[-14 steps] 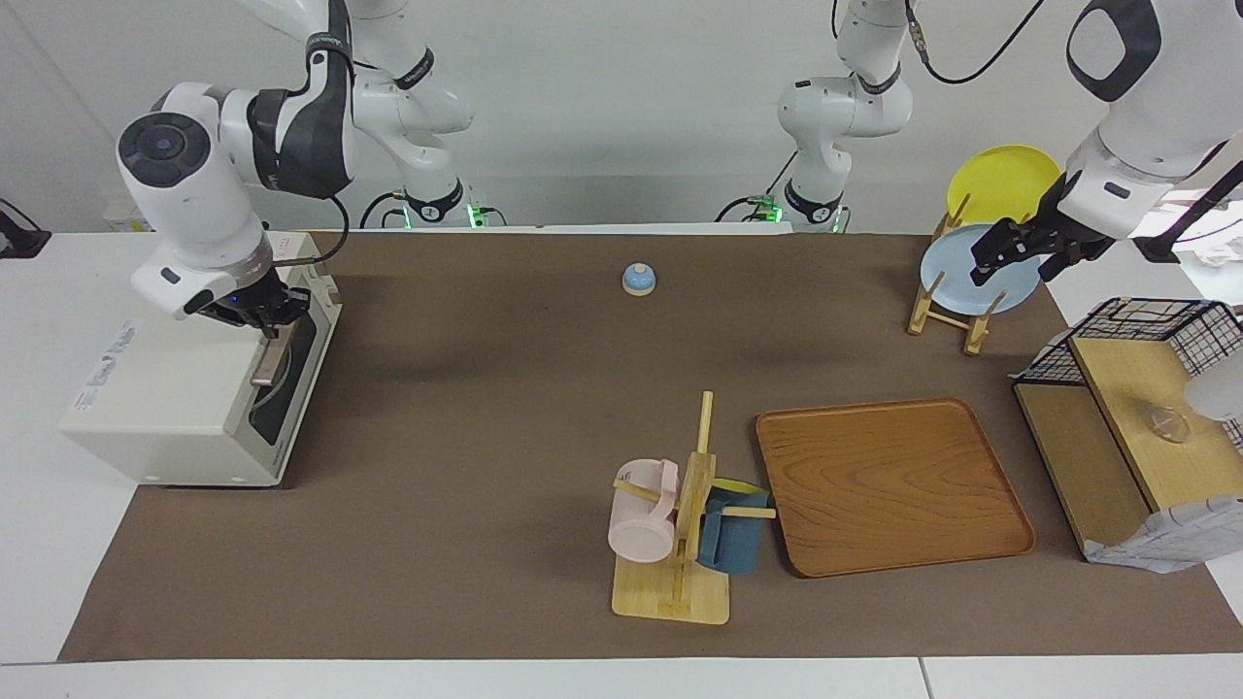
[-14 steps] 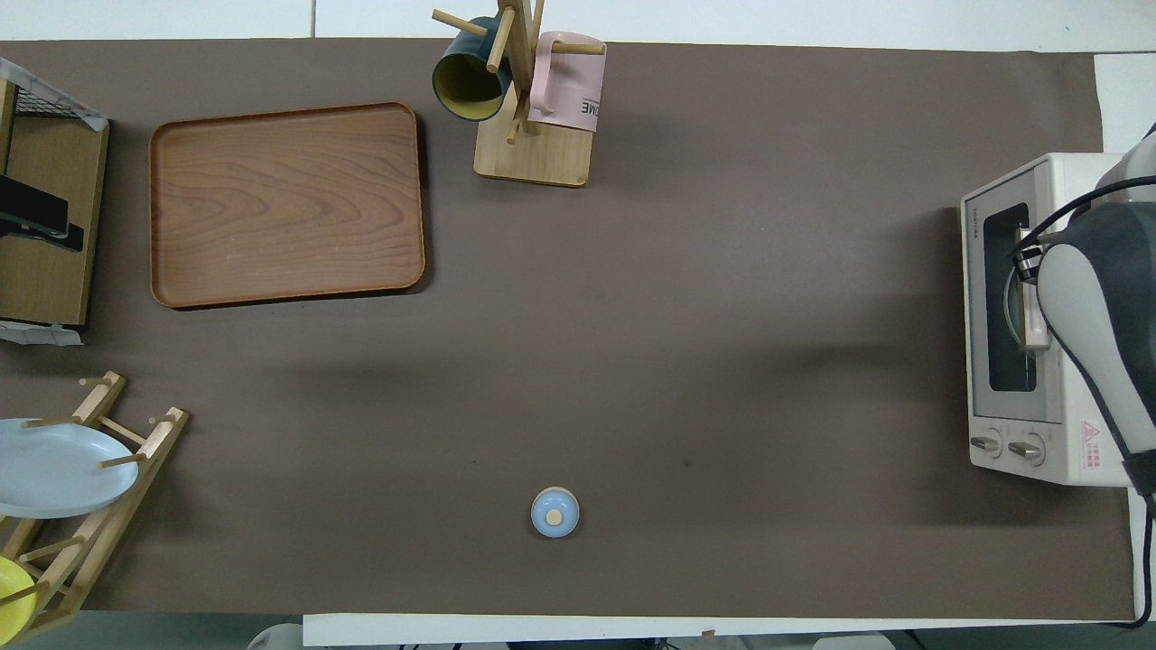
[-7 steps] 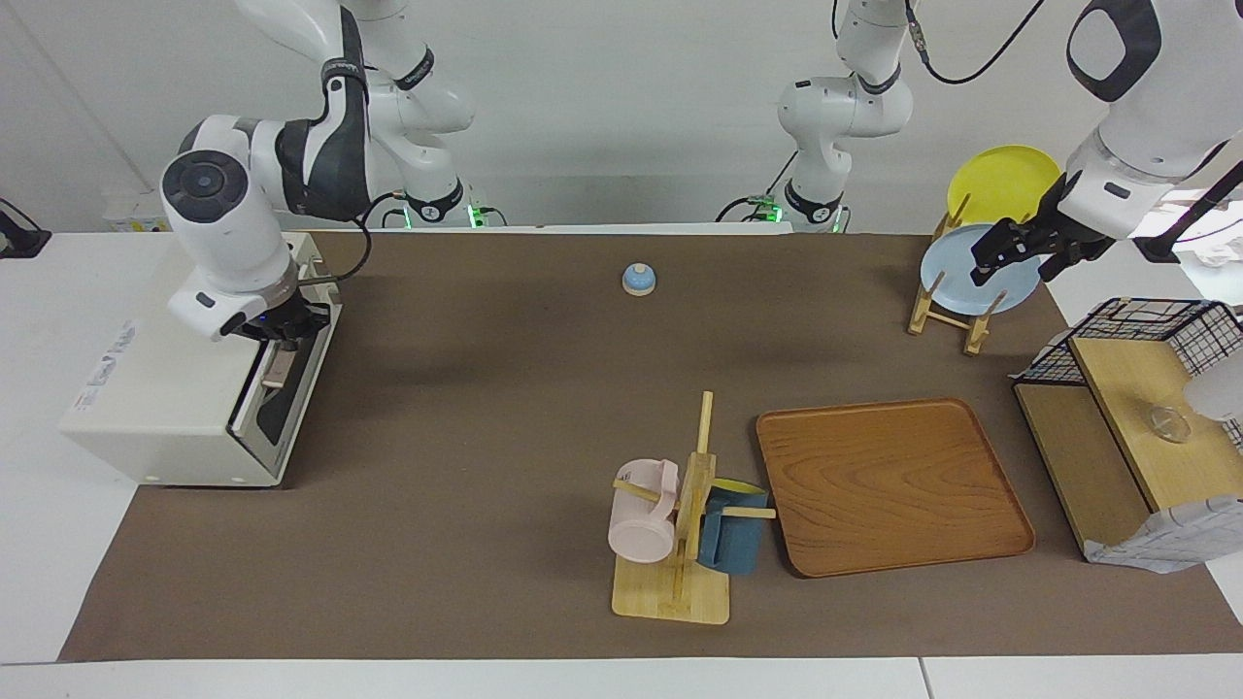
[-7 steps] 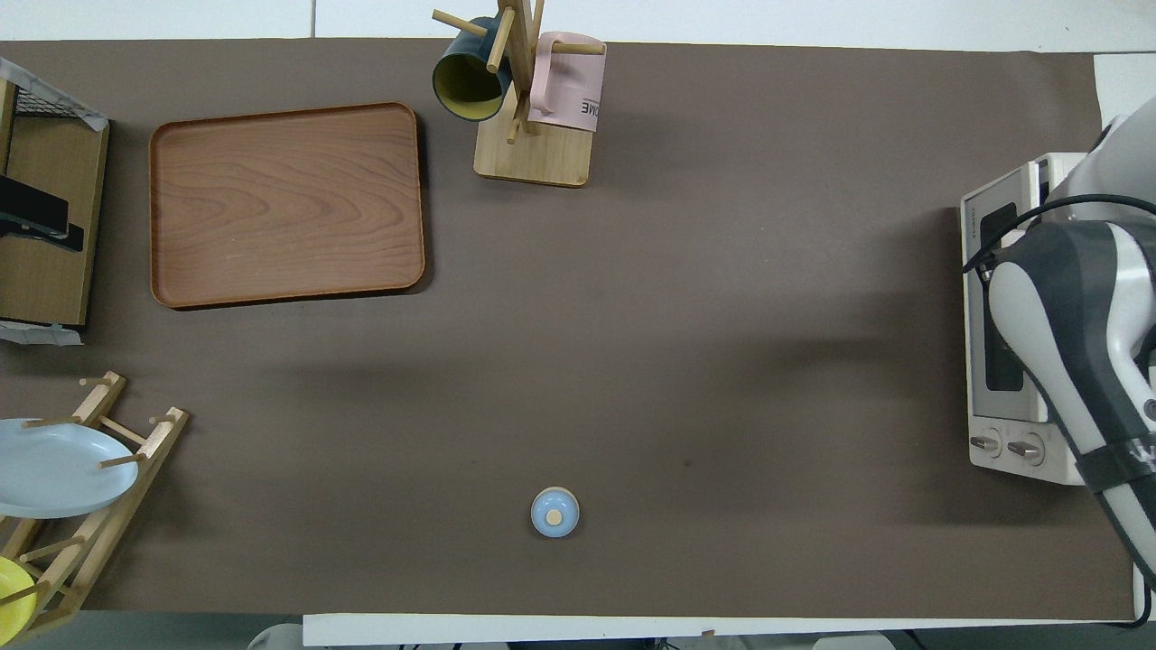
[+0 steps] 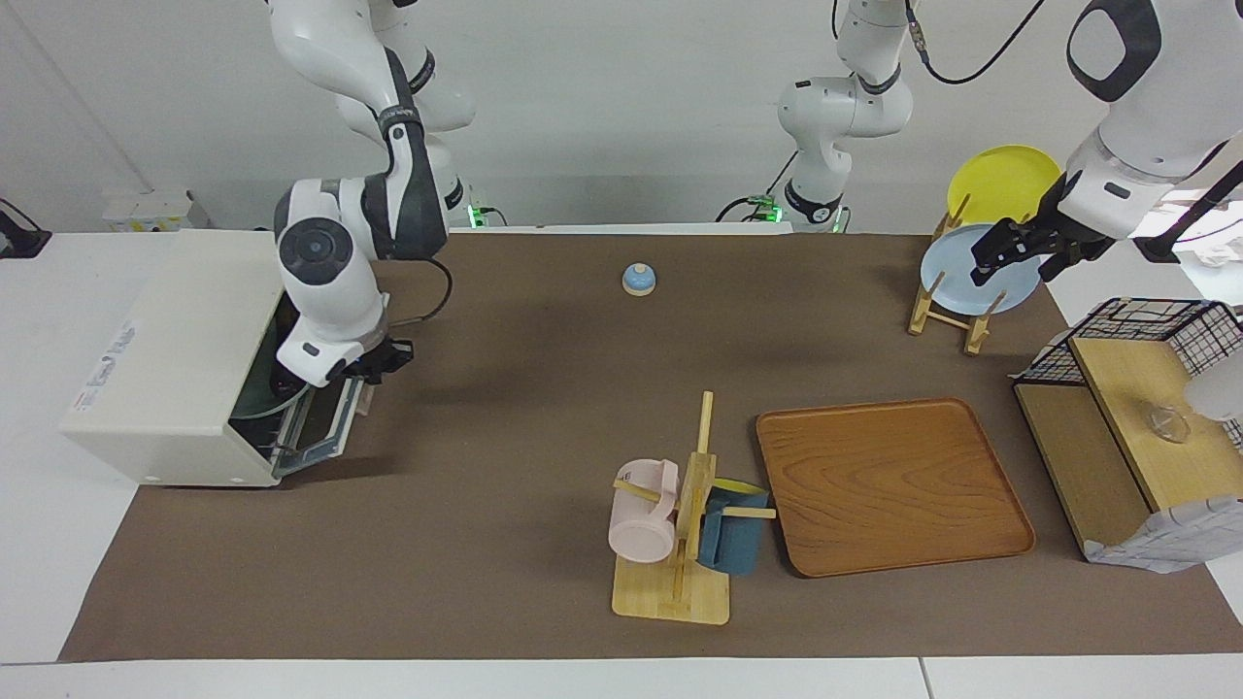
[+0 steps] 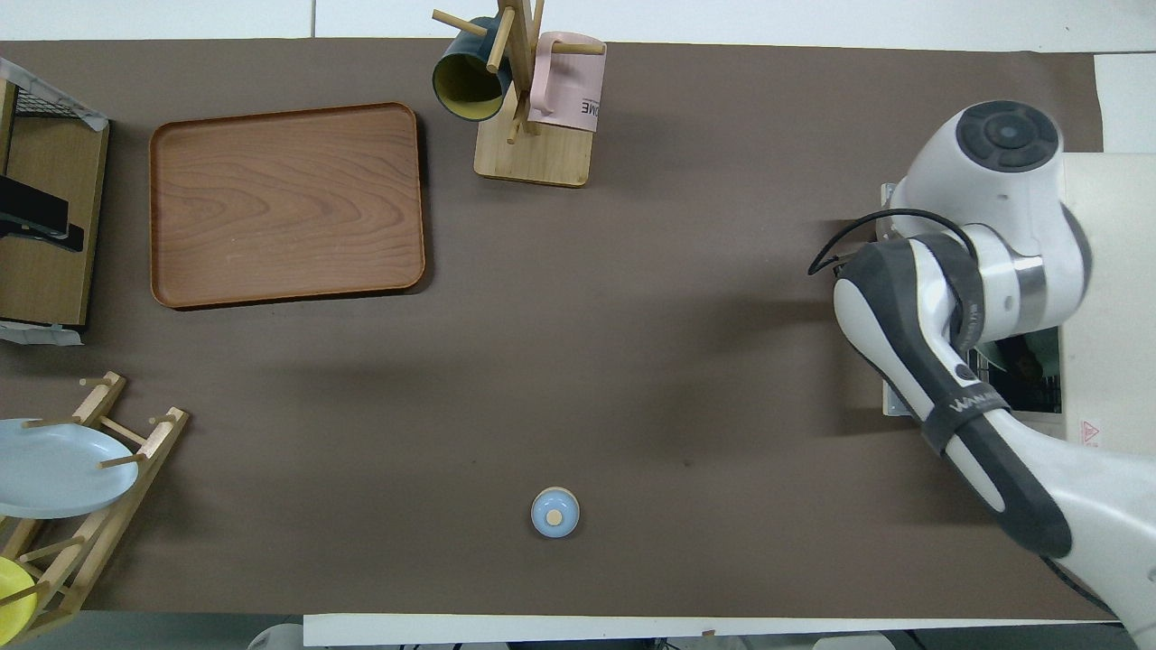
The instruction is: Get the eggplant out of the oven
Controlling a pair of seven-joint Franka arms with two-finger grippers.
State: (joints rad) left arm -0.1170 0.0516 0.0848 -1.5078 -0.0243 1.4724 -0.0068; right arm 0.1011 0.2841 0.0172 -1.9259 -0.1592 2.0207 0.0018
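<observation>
Brown matting point(image 5: 505, 466) covers the white table point(image 5: 39, 544), with a plain white wall at the robots' end. The oven point(image 5: 184, 359) sits at the right arm's end of the table, its door point(image 5: 325, 422) only partly lowered. The right gripper point(image 5: 374, 367) is at the outer edge of that door, where the handle sits; whether its fingers are apart or clamped on the handle cannot be told, and the overhead view hides it under the arm. A pale green plate point(image 6: 1025, 366) is partly visible inside the oven cavity; the eggplant cannot be made out there. The left gripper point(image 5: 1010, 250) hangs over the wooden shelf unit beside the dish rack point(image 5: 947, 311), fingers apart, holding nothing; this arm waits. Mid-table stand a wooden tray point(image 5: 893, 485), a mug tree point(image 5: 685, 544) and a small blue bell point(image 5: 638, 280).
</observation>
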